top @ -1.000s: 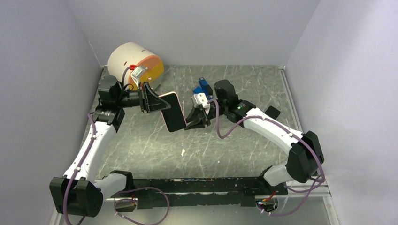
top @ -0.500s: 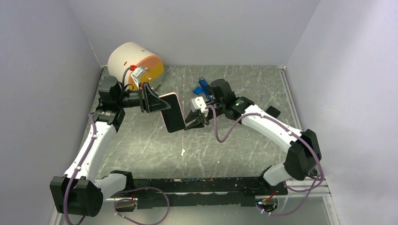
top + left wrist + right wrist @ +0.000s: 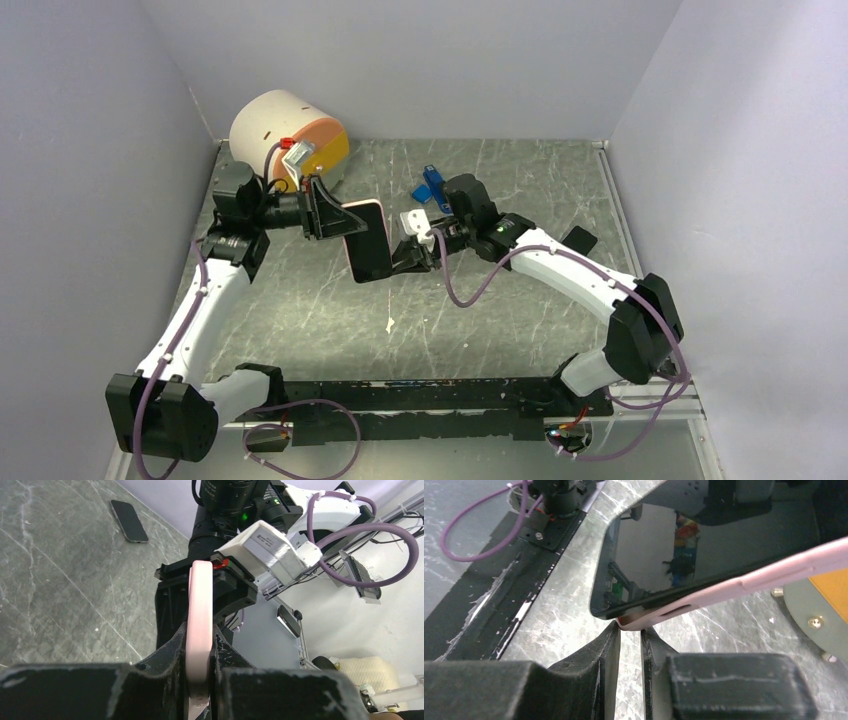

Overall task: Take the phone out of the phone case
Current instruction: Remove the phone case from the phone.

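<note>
A black phone sits in a pink case, held on edge above the table. My left gripper is shut on the case's upper left end; in the left wrist view the pink case is clamped between both fingers of the left gripper. My right gripper is at the lower right corner. In the right wrist view the right gripper has that corner of the case at its parted tips. The phone's dark screen stands slightly proud of the case there.
A white and orange cylinder stands at the back left. A blue object lies behind the right arm. A small black slab rests on the table at the right. A white scrap lies near the middle.
My right gripper has shifted slightly at the lower corner of the cased phone. The left gripper has held the case nearly still.
</note>
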`<move>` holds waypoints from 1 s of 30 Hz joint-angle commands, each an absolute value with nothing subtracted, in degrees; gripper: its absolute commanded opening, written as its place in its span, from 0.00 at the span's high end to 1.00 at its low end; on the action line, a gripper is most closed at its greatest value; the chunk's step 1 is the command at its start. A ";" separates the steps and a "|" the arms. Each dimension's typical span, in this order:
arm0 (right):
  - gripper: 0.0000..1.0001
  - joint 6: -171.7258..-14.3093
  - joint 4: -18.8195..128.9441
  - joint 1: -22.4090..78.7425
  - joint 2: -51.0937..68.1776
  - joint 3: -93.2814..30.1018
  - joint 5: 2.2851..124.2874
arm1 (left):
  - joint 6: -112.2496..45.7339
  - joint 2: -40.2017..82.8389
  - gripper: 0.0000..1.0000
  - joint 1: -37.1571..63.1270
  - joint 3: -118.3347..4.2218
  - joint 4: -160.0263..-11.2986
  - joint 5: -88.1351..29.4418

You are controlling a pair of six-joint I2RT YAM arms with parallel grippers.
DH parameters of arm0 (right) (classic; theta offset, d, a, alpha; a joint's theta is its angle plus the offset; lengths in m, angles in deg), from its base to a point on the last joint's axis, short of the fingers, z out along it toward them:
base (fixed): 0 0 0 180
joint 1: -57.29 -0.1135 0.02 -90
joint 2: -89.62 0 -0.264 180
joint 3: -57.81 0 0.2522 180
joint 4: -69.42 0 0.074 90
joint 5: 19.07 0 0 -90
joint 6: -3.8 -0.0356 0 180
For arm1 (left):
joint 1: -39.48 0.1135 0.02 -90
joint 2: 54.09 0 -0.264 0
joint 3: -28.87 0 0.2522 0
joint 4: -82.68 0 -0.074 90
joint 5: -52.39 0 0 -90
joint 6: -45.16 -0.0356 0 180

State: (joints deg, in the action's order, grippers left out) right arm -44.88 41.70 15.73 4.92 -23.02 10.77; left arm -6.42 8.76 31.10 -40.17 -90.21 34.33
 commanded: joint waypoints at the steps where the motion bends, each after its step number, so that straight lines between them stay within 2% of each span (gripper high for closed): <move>1: 1.00 -48.08 56.69 16.04 5.16 -21.82 18.41 | -2.16 7.22 0.98 28.23 -41.77 -88.53 39.48; 7: 0.99 -57.63 65.03 16.98 6.11 -17.82 18.94 | -0.85 7.06 0.98 28.25 -39.93 -90.99 38.55; 10: 0.91 -63.38 68.60 17.79 6.52 -16.68 16.40 | -3.92 6.88 0.98 28.26 -39.86 -86.59 35.80; 14: 0.79 -70.38 74.91 17.83 8.29 -12.81 15.69 | -1.66 6.48 0.98 28.32 -37.10 -90.96 33.27; 19: 0.71 -79.87 82.84 18.15 9.74 -9.60 15.65 | -0.41 6.56 0.97 28.28 -34.65 -93.44 30.21; 30: 0.67 -96.77 93.71 19.34 8.78 -8.30 19.11 | 9.78 7.34 0.97 28.36 -28.11 -108.90 28.16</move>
